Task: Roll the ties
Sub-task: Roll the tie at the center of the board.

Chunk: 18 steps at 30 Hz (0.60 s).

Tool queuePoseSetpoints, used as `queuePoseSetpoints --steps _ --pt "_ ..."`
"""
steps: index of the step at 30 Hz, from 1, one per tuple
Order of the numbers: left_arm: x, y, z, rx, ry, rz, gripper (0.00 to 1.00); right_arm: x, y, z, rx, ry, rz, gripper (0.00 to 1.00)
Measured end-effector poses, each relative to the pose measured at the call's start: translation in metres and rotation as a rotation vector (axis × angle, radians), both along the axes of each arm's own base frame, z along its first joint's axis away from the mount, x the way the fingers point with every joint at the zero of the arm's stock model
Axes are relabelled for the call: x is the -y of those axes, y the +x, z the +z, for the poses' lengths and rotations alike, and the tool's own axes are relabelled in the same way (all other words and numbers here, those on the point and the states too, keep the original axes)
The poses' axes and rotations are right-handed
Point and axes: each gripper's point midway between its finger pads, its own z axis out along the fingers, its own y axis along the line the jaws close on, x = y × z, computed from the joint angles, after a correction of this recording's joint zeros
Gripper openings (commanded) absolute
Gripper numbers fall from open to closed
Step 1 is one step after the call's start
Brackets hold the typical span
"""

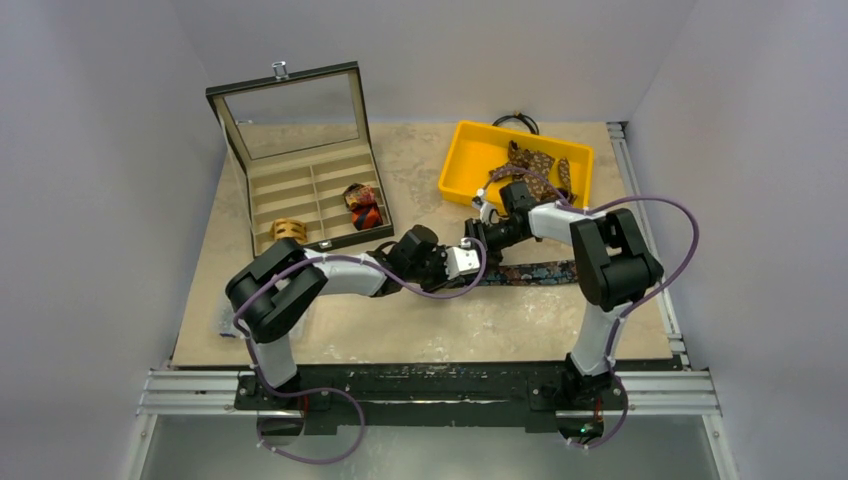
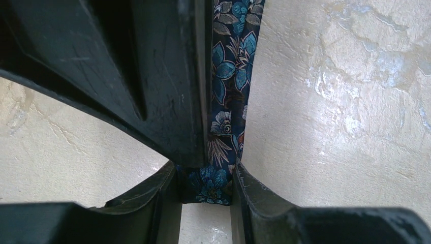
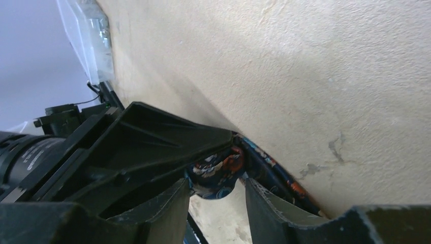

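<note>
Flat across the bench (image 1: 450, 325): navy floral tie (image 1: 535, 271). Meeting at its left end: left gripper (image 1: 468, 262), right gripper (image 1: 477, 240). Open case (image 1: 290, 187) holds tan coil (image 1: 289, 229) and red-orange coil (image 1: 362, 207); yellow bin (image 1: 458, 165) holds brown ties (image 1: 530, 160).

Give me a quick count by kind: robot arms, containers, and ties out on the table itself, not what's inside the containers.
Robot arms: 2 (left arm, right arm)
Containers: 2 (box, yellow tray)
On the table, tie: 1
Total: 5
</note>
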Motion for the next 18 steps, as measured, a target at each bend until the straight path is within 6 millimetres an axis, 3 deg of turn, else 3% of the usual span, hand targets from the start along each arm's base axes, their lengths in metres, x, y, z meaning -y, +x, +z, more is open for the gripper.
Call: queuePoseSetpoints --steps 5,9,10,15,18 --pt "0.0014 -0.0009 0.0004 0.014 0.009 -0.013 0.2 -0.004 -0.0005 -0.0103 -0.023 0.0 0.004 0.4" --pt "0.0016 -0.0008 0.0007 0.015 0.013 -0.016 0.24 -0.0075 -0.0015 -0.008 -0.017 0.021 0.018 0.08" --pt "0.0016 -0.0008 0.0006 0.015 0.014 -0.016 0.28 -0.0084 -0.0021 -0.0069 -0.018 0.028 0.021 0.0" --pt "0.0015 0.0 0.0018 0.004 0.001 -0.016 0.54 -0.0094 -0.0039 -0.0059 -0.004 0.042 0.043 0.0" --pt "-0.0049 -0.0003 0.0025 -0.04 -0.043 -0.018 0.8 -0.008 -0.0076 -0.0098 -0.002 0.036 0.058 0.0"
